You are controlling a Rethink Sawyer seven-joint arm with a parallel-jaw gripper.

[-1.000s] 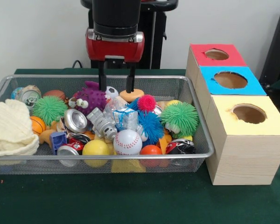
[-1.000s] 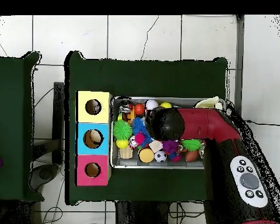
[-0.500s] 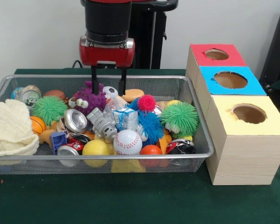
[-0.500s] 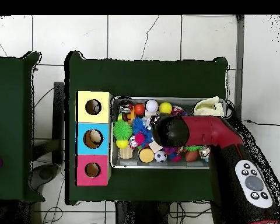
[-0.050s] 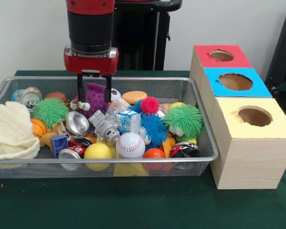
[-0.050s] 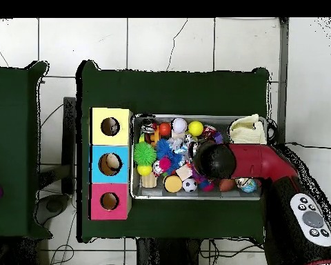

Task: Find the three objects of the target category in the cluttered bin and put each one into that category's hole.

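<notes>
A wire mesh bin (image 5: 207,119) is sitting on the green table cover (image 5: 133,205), crammed with toys: a baseball (image 5: 130,145), a yellow ball (image 5: 97,151), a small soccer ball (image 5: 114,94), a green spiky ball (image 5: 183,120), a second green spiky ball (image 5: 50,111), a blue spiky ball (image 5: 154,129), a pink spiky ball (image 5: 149,105), crushed cans (image 5: 76,123), a grey toy robot (image 5: 105,128) and a cream cloth (image 5: 10,131) bunching in the left end. Just beside the bin's right end, a wooden box is standing with three holes, topped red (image 5: 221,55), blue (image 5: 235,81) and yellow (image 5: 254,116); in the overhead view something pale is lying inside the blue hole (image 6: 110,164).

The toys are packing the bin nearly wall to wall, piling up to the rim at the front. The green cover in front of the bin is lying bare.

The gripper (image 5: 92,93) is hanging over the back left part of the bin with its two fingers spread, straddling the purple spiky monster toy (image 5: 93,98); whether the fingers are touching it cannot be told. The soccer ball is lying just to the right of the right finger, the baseball nearer the front rim.
</notes>
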